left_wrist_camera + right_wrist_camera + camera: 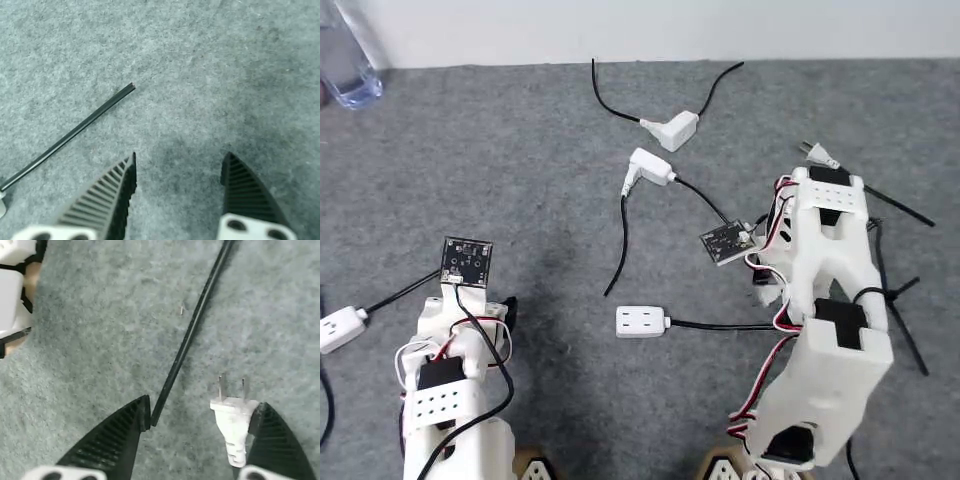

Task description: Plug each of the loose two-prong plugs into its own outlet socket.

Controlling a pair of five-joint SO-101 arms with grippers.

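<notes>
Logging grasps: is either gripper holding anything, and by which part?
Nothing is held. The left gripper is open over grey carpet; the right gripper is open, the white two-prong plug lying loose between its jaws.

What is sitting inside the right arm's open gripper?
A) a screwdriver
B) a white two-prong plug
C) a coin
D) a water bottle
B: the right wrist view shows a white two-prong plug lying on the grey mat inside the open right gripper, beside a black cable.
</notes>
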